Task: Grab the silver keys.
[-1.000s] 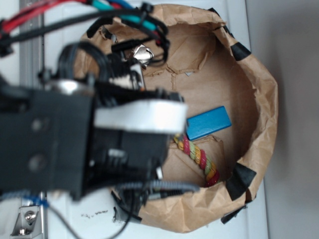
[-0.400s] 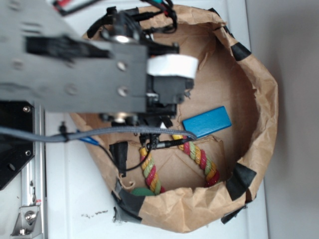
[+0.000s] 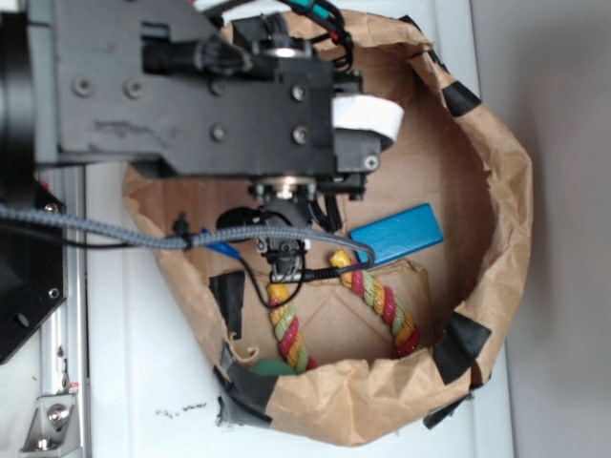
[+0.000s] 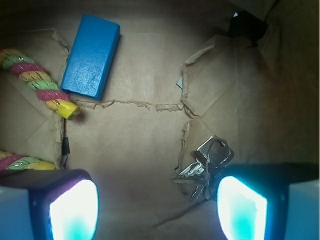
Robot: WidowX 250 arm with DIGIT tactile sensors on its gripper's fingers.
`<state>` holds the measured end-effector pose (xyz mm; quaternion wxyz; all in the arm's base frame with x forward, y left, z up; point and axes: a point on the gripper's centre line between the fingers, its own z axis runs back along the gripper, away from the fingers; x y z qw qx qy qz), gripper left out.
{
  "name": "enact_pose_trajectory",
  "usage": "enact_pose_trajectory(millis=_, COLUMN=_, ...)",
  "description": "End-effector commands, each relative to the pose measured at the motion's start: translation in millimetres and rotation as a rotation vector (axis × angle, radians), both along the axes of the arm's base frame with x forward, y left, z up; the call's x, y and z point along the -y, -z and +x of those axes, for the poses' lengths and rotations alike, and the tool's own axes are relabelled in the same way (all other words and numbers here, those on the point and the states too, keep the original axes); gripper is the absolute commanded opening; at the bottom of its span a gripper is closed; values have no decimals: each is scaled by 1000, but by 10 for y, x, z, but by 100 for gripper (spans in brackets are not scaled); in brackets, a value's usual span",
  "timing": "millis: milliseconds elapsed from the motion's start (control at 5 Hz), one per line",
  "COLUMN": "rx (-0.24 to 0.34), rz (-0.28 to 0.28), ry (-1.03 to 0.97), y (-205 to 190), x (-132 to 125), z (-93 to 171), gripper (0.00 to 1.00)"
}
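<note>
The wrist view puts both finger pads close to the lens: one pad [image 4: 75, 210] at the lower left, the other at the lower right, with a broad strip of bare paper floor between them. So the gripper [image 4: 155, 207] has its jaws apart and nothing is held. The silver keys [image 4: 205, 167] lie on the floor of the brown paper bag [image 4: 135, 150], in this view right up against the inner edge of the right-hand pad and partly tucked behind it, well off the midline of the gap. A close from this pose would probably shut on air above the bunch instead of trapping it, so I judge that a move down and toward the keys is needed first.

Compared with a second ago, the arm [image 3: 191, 91] has swung across the bag in the exterior view. It then filled the lower left; now it covers the upper left, where the keys glinted earlier, and hides them. That reads as the approach being still under way, with the grasp itself not yet made.

Farther off lie the striped rope [image 4: 37, 82] at the left and the blue block [image 4: 91, 56] beyond it, both well apart from the keys
</note>
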<state>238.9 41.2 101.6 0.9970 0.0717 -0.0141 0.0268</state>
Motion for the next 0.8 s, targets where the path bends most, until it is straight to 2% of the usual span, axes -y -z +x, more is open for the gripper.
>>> enact_pose_trajectory(millis=0, rx=51, rz=5, ry=-19, y=-144, x=-63, z=75, gripper=100)
enact_pose_trajectory(millis=400, rx=51, rz=5, ry=-19, y=-144, x=-63, z=75, gripper=100)
enact_pose_trajectory(millis=600, rx=8, rz=8, ry=19, y=-8, x=-69, z=63, gripper=100)
